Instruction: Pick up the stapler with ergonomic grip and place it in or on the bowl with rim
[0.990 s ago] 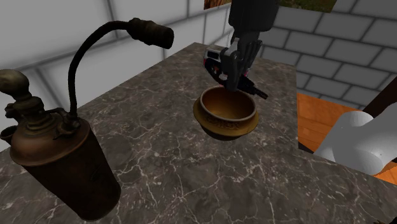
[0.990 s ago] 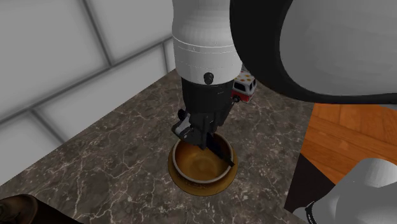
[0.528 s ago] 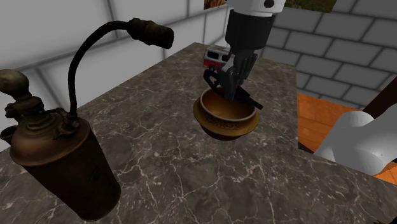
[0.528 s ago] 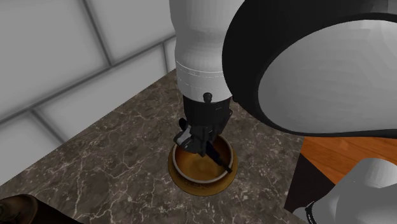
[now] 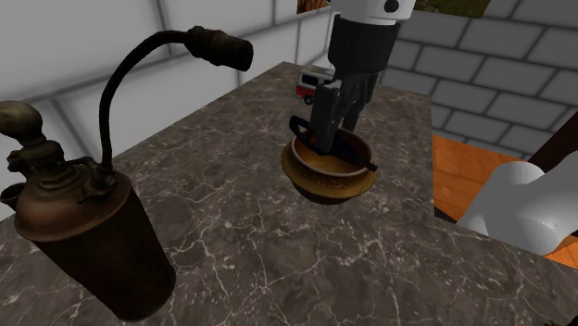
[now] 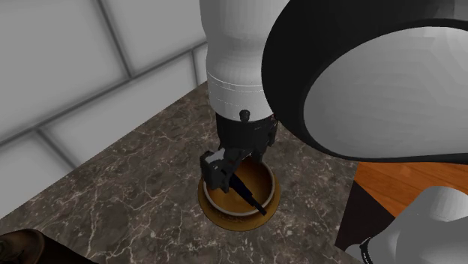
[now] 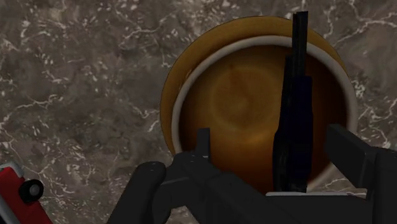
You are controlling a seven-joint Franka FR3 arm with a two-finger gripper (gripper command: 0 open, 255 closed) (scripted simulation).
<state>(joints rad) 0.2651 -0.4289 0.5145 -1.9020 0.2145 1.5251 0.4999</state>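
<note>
The stapler [image 7: 294, 121] is black, the bowl [image 7: 168, 114] ochre-brown with pale rim, the counter [image 7: 83, 83] dark, white-veined

Stapler [image 7: 294, 114] in bowl [image 7: 175, 108] on counter [image 5: 232, 213] — toy truck [image 5: 310, 85] just beyond, canister [image 5: 93, 231] at shoulder view's left.

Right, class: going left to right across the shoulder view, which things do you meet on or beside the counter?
Rusty brown canister → brown bowl → robot's white arm segment.
</note>
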